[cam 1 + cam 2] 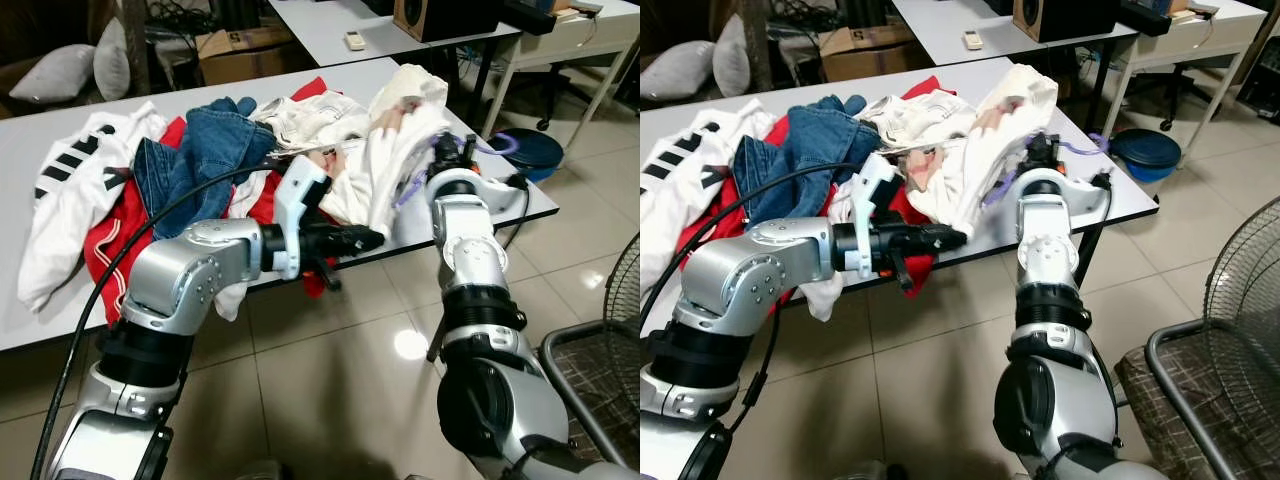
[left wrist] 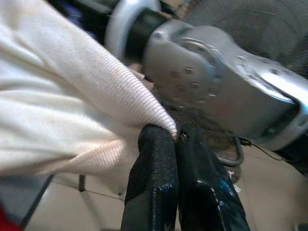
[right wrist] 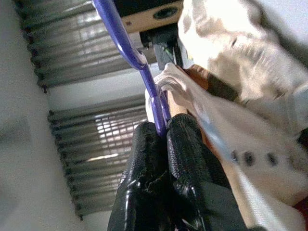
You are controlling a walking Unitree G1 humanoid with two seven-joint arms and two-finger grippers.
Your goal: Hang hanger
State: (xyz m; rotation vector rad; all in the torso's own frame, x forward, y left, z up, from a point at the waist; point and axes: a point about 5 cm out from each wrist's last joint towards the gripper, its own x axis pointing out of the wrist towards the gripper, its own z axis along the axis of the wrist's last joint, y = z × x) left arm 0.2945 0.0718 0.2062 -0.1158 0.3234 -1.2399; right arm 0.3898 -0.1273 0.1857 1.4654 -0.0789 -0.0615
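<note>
A: The left pincer is seen at the near edge of the tabletop [image 1: 30, 130]. How is the left pincer [image 2: 175, 137] set?

B: Its two black fingers are pressed together on a fold of the cream garment [image 1: 385, 165], which is pinched at the tips in the left wrist view. From the head camera it is seen reaching across toward the right arm, level with the tabletop edge.

A: And the right pincer [image 3: 162, 130]?

B: It is clamped on the purple hanger [image 3: 126, 45]; the thin plastic bar is gripped between the fingertips. The hanger is held over the right end of the tabletop, partly wrapped by the cream garment, with a purple loop seen beside the wrist [image 1: 503, 143].

A: What else is laid on the tabletop?

B: A heap of clothes: blue jeans [image 1: 215, 140] in the middle, a red garment [image 1: 120, 235] beneath them hanging over the near edge, and a white shirt with black stripes [image 1: 75, 185] at the left. Behind, a second table [image 1: 330, 20] with a remote [image 1: 354, 40] is seen. A fan grille [image 1: 1250, 300] is seen at the robot's right.
</note>
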